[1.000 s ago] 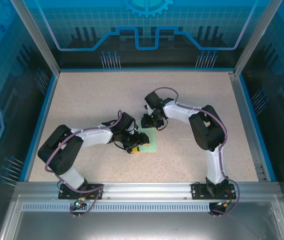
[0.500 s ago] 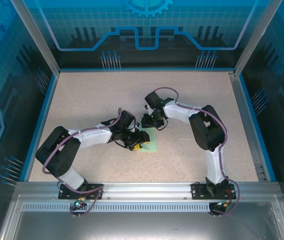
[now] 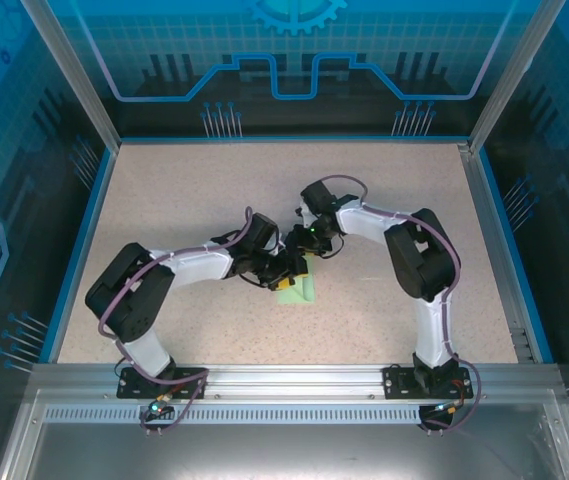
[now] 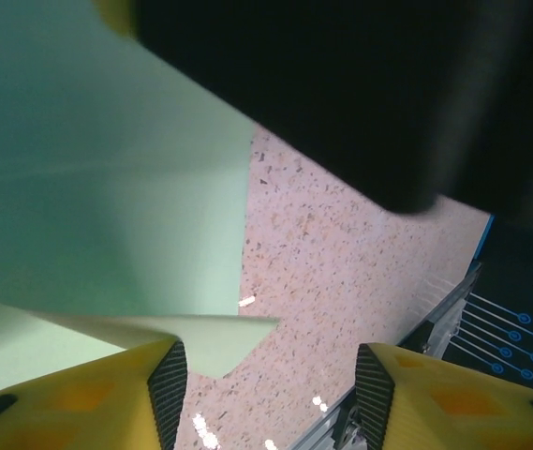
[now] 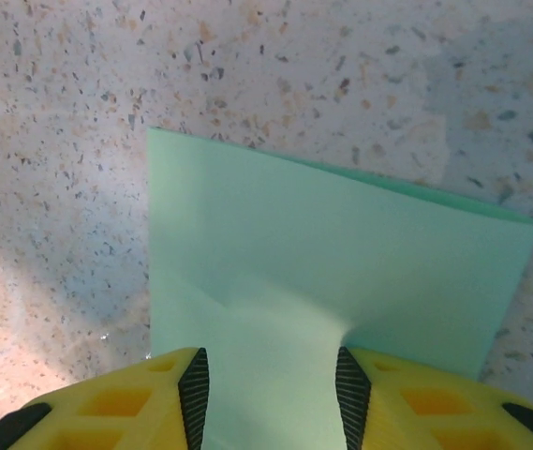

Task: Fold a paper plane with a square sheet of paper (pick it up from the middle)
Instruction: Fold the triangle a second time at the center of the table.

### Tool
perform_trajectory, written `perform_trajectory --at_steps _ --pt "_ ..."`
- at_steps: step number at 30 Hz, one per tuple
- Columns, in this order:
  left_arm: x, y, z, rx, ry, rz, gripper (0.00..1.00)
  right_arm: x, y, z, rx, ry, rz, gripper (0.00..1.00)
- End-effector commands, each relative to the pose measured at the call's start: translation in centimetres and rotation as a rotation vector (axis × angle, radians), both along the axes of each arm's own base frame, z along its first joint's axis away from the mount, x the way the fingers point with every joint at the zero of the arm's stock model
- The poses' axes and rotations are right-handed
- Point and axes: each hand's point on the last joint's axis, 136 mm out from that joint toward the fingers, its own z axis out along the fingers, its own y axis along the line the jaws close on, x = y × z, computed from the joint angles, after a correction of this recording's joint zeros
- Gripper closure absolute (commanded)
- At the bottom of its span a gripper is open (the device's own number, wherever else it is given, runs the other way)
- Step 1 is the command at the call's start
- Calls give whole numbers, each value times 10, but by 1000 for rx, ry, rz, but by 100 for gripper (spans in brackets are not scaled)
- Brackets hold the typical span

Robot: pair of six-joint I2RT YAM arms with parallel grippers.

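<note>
The square sheet of paper (image 3: 302, 291) is pale mint green and lies folded on the speckled table (image 3: 184, 190), near the middle. Both grippers meet over its far edge. My left gripper (image 3: 286, 272) comes in from the left. In the left wrist view its jaws (image 4: 271, 375) stand apart, and a lifted corner of the paper (image 4: 219, 342) pokes in beside the left finger (image 4: 165, 384). My right gripper (image 3: 310, 246) points down at the sheet from behind. Its jaws (image 5: 271, 384) are apart over the paper (image 5: 341, 234), with a raised pale fold between the pads.
A blue rim (image 3: 94, 220) and glass walls enclose the table. A metal rail (image 3: 284, 375) runs along the near edge by the arm bases. The right arm's dark body (image 4: 360, 94) hangs close above the left gripper.
My left gripper has moved toward the paper's far edge, up against the right gripper, and its jaws have narrowed. It now covers more of the sheet. The right gripper has tilted slightly.
</note>
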Motion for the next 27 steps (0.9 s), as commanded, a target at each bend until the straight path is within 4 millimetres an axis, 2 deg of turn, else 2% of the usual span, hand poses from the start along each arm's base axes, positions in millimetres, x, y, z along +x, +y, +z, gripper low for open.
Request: perform_trajectory --at_steps 1,3,5,10,15,18,27 --pt "4 -6 0 1 -29 -21 48 4 -3 43 118 -42 -22 55" --pt "3 -4 -3 11 -25 -18 51 6 -12 56 134 -68 -41 55" --pt "3 -2 -5 18 -26 -15 56 1 -24 59 130 -78 -58 55" --pt "2 0 -9 35 -20 -13 69 -26 -44 51 110 -70 -42 58" --pt "0 5 -14 67 -9 -13 77 -56 -41 47 162 -36 17 60" --pt "0 7 -17 84 -11 -11 81 -66 -35 43 172 -25 44 61" --pt "1 7 -17 89 -12 -9 88 -75 -18 32 197 12 82 67"
